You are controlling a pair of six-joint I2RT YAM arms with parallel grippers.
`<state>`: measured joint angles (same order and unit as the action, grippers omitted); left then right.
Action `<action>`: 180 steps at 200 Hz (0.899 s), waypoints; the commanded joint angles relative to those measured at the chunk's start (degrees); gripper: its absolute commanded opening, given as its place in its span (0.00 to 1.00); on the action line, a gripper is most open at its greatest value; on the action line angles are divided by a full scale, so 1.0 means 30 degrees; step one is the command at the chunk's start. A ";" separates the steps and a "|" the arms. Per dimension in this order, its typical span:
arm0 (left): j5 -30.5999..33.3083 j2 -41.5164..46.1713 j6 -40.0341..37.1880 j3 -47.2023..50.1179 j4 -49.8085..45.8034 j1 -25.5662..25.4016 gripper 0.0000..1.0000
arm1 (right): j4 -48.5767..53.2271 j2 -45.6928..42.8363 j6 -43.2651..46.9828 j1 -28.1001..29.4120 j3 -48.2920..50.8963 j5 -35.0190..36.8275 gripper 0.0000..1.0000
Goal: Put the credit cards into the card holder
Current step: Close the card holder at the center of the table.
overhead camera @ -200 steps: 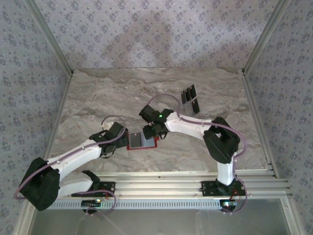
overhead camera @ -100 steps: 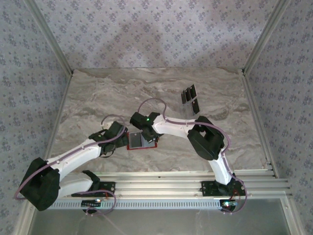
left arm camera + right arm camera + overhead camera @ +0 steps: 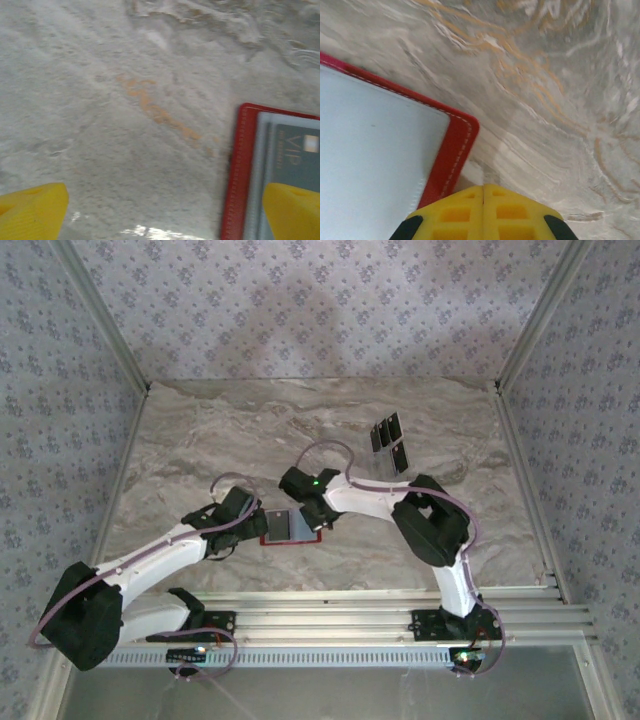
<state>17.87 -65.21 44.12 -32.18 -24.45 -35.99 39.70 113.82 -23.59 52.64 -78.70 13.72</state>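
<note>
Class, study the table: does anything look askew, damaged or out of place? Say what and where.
Nothing damaged or spilled. The credit cards sit tilted in a small clear stand far right, apart from the open card holder. The right gripper is shut beside the holder's corner, apparently on nothing.

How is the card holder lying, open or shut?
Open: the holder lies flat, red rim around an upturned clear pocket with a VIP card inside.

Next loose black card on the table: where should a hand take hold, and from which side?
Probably the nearest card, across its two long edges, straight down from above with the right hand. It is propped up at a tilt in a small clear stand; it looks slightly apart from the other two cards, leaving those edges free.
</note>
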 commanded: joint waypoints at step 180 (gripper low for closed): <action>-0.7310 -0.4330 -0.0813 0.1588 1.0949 0.0160 1.00 | -0.6581 -0.0814 -0.2506 -0.2924 0.4787 -0.8196 0.00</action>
<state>0.47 -75.46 42.46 -27.73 0.93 -35.62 25.80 107.02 -29.82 42.96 -66.24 -6.24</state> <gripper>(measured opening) 0.997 0.055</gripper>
